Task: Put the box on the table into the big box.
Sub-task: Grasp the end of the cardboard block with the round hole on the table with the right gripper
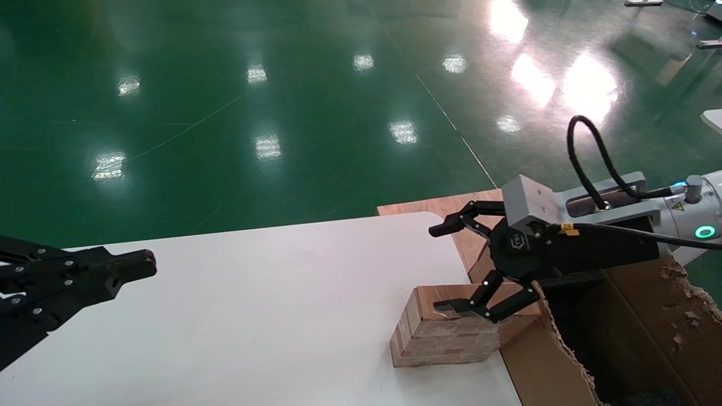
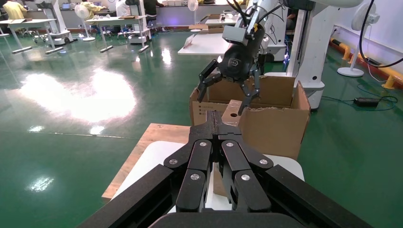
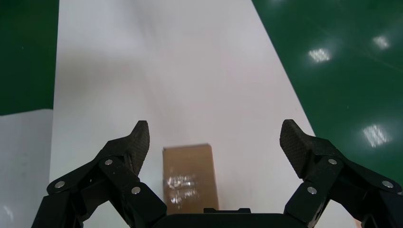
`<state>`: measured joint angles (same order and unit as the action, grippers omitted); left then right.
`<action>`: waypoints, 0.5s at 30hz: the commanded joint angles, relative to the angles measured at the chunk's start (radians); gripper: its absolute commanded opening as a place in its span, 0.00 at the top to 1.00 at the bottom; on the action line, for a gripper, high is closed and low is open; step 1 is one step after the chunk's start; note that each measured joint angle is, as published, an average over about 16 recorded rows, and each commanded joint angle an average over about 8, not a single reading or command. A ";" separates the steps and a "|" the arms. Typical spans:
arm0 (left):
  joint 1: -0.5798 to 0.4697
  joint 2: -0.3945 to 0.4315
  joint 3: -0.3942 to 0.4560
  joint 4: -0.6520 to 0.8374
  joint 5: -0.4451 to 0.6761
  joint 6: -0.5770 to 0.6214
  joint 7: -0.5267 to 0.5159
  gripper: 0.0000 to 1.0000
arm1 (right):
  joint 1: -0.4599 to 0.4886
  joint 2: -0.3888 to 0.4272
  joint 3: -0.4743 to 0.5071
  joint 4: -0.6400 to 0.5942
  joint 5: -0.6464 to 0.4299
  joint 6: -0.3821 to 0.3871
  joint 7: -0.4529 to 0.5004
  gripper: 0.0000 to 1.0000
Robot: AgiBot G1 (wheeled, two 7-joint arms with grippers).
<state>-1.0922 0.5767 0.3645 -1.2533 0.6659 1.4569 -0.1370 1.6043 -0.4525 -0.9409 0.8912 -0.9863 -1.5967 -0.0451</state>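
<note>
The small brown taped box (image 1: 451, 330) stands on the white table (image 1: 271, 316) near its right edge, against the big box (image 1: 648, 316), a torn-edged carton with a dark inside. My right gripper (image 1: 443, 268) is open and empty, just above the small box. In the right wrist view the box (image 3: 188, 175) lies below the spread jaws (image 3: 215, 137), nearer one finger. My left gripper (image 1: 144, 265) is shut and empty, over the table's left side. In the left wrist view (image 2: 216, 118) it points at the holed box (image 2: 233, 111) and the big box (image 2: 275, 128).
A bare plywood board (image 1: 440, 206) sticks out beyond the table's far right corner, next to the big box. Shiny green floor (image 1: 282, 113) lies beyond the table. Other tables and robot stands show far off in the left wrist view.
</note>
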 commanded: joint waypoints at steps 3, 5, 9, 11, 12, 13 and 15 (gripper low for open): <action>0.000 0.000 0.000 0.000 0.000 0.000 0.000 1.00 | 0.036 -0.006 -0.063 -0.029 -0.003 -0.001 -0.019 0.00; 0.000 0.000 0.000 0.000 0.000 0.000 0.000 1.00 | 0.052 -0.006 -0.096 -0.037 -0.001 -0.002 -0.028 0.00; 0.000 0.000 0.000 0.000 0.000 0.000 0.000 1.00 | 0.085 -0.002 -0.163 -0.052 0.004 -0.003 -0.046 0.00; 0.000 0.000 0.000 0.000 0.000 0.000 0.000 1.00 | 0.103 0.001 -0.196 -0.059 0.006 -0.003 -0.054 0.00; 0.000 0.000 0.000 0.000 0.000 0.000 0.000 1.00 | 0.112 0.002 -0.213 -0.063 0.008 -0.003 -0.058 0.00; 0.000 0.000 0.000 0.000 0.000 0.000 0.000 1.00 | 0.121 0.003 -0.229 -0.066 0.009 -0.003 -0.062 0.00; 0.000 0.000 0.000 0.000 0.000 0.000 0.000 1.00 | 0.139 0.005 -0.261 -0.074 0.014 -0.003 -0.070 0.00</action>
<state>-1.0922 0.5767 0.3646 -1.2533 0.6659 1.4569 -0.1369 1.7416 -0.4500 -1.2005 0.8179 -0.9701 -1.5997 -0.1143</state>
